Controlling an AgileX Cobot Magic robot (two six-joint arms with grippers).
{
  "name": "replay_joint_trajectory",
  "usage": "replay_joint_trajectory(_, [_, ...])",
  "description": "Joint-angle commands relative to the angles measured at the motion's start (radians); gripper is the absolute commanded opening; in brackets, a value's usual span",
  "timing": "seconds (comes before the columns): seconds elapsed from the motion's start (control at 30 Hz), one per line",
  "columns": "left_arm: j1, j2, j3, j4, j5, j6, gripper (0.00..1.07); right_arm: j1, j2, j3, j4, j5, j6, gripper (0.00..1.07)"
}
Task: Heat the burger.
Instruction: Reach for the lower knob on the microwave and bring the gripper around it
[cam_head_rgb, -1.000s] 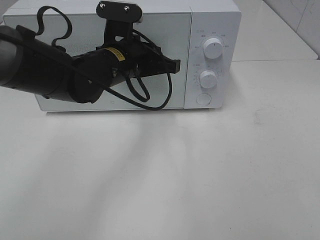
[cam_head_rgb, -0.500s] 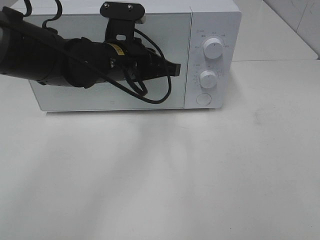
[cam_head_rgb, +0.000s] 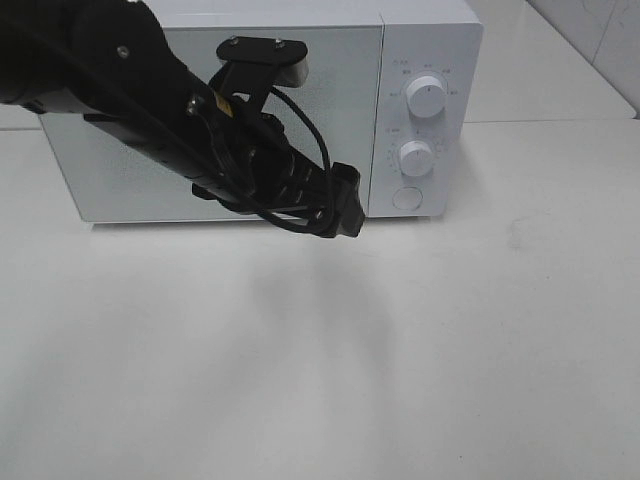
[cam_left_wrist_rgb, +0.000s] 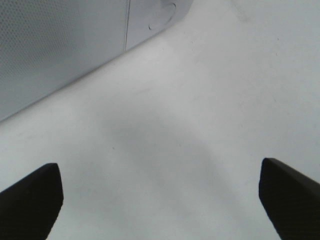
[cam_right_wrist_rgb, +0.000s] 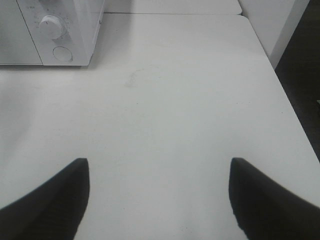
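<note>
The white microwave (cam_head_rgb: 430, 40) stands at the back of the table (cam_head_rgb: 420, 350) with its door (cam_head_rgb: 345, 90) shut flush. The left gripper (cam_head_rgb: 343, 203) hangs in front of the door's lower corner, on the control-panel side. In the left wrist view, the left gripper (cam_left_wrist_rgb: 160, 200) has its dark tips spread to the two edges of the frame, with only bare tabletop between them, so it grasps nothing. This position probably suits work on the door or the controls rather than carrying. The right gripper (cam_right_wrist_rgb: 159, 200) is out of the high camera's sight. Its own view shows it low over the open tabletop, well clear of the oven, likewise spread wide and empty, apparently parked out of the way. The burger appears in none of the three views. With the door closed it may already sit inside, but the perforated window does not let this be confirmed. If so, the remaining steps would concern the upper knob (cam_head_rgb: 427, 97), the lower knob (cam_head_rgb: 415, 158) and the round button (cam_head_rgb: 406, 198) beneath them. The table is matte white, faintly scuffed, and carries only the oven. A pale tiled wall (cam_head_rgb: 610, 40) rises behind, and a dark floor (cam_right_wrist_rgb: 307, 110) lies beyond the table's right edge.
</note>
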Motion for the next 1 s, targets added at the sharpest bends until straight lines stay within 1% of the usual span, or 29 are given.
replay_joint_trajectory(0.03, [-0.004, -0.055, -0.008, 0.006, 0.141, -0.005, 1.01, -0.005, -0.026, 0.001, 0.000, -0.004, 0.005, 0.74])
replay_joint_trajectory(0.07, [-0.004, -0.055, -0.008, 0.006, 0.141, -0.005, 1.01, -0.005, -0.026, 0.001, 0.000, -0.004, 0.005, 0.74])
replay_joint_trajectory(0.13, [-0.004, -0.080, -0.008, 0.007, 0.246, -0.004, 1.01, -0.005, -0.026, 0.001, 0.000, -0.004, 0.005, 0.74])
replay_joint_trajectory(0.27, [-0.004, -0.091, -0.008, 0.011, 0.295, -0.005, 1.01, -0.005, -0.026, 0.001, 0.000, -0.004, 0.005, 0.74])
replay_joint_trajectory(0.3, [0.014, -0.099, -0.008, 0.010, 0.356, -0.011, 1.01, -0.005, -0.026, 0.001, 0.000, -0.004, 0.005, 0.74])
replay_joint_trajectory(0.37, [0.027, -0.102, -0.008, 0.010, 0.384, -0.018, 1.01, -0.005, -0.026, 0.001, 0.000, -0.004, 0.005, 0.74])
replay_joint_trajectory(0.43, [0.100, -0.117, -0.008, 0.012, 0.495, -0.021, 1.01, -0.005, -0.026, 0.001, 0.000, -0.004, 0.005, 0.74])
replay_joint_trajectory(0.47, [0.100, -0.117, -0.008, 0.012, 0.495, -0.021, 1.01, -0.005, -0.026, 0.001, 0.000, -0.004, 0.005, 0.74])
replay_joint_trajectory(0.5, [0.125, -0.122, -0.008, 0.013, 0.515, -0.021, 1.01, -0.005, -0.026, 0.001, 0.000, -0.004, 0.005, 0.74])
replay_joint_trajectory(0.53, [0.178, -0.131, -0.005, 0.015, 0.535, -0.020, 1.01, -0.005, -0.026, 0.001, 0.000, -0.004, 0.005, 0.74])
replay_joint_trajectory(0.57, [0.178, -0.131, -0.005, 0.015, 0.535, -0.020, 1.01, -0.005, -0.026, 0.001, 0.000, -0.004, 0.005, 0.74])
replay_joint_trajectory(0.6, [0.205, -0.138, 0.000, 0.018, 0.544, -0.015, 1.01, -0.005, -0.026, 0.001, 0.000, -0.004, 0.005, 0.74])
replay_joint_trajectory(0.63, [0.256, -0.152, 0.018, 0.023, 0.558, -0.009, 1.01, -0.005, -0.026, 0.001, 0.000, -0.004, 0.005, 0.74])
replay_joint_trajectory(0.67, [0.256, -0.152, 0.018, 0.023, 0.558, -0.009, 1.01, -0.005, -0.026, 0.001, 0.000, -0.004, 0.005, 0.74])
replay_joint_trajectory(0.7, [0.284, -0.164, 0.031, 0.023, 0.566, -0.009, 1.01, -0.005, -0.026, 0.001, 0.000, -0.004, 0.005, 0.74])
replay_joint_trajectory(0.73, [0.335, -0.195, 0.063, 0.023, 0.575, -0.009, 1.01, -0.005, -0.026, 0.001, 0.000, -0.004, 0.005, 0.74])
replay_joint_trajectory(0.77, [0.361, -0.213, 0.083, 0.023, 0.580, -0.009, 1.01, -0.005, -0.026, 0.001, 0.000, -0.004, 0.005, 0.74])
replay_joint_trajectory(0.87, [0.382, -0.228, 0.098, 0.024, 0.585, -0.009, 1.01, -0.005, -0.026, 0.001, 0.000, -0.004, 0.005, 0.74])
replay_joint_trajectory(0.93, [0.470, -0.310, 0.177, 0.029, 0.603, -0.009, 1.01, -0.005, -0.026, 0.001, 0.000, -0.004, 0.005, 0.74])
replay_joint_trajectory(0.97, [0.470, -0.310, 0.177, 0.029, 0.603, -0.009, 1.01, -0.005, -0.026, 0.001, 0.000, -0.004, 0.005, 0.74])
replay_joint_trajectory(1.0, [0.484, -0.328, 0.196, 0.029, 0.608, -0.009, 1.01, -0.005, -0.026, 0.001, 0.000, -0.004, 0.005, 0.74])
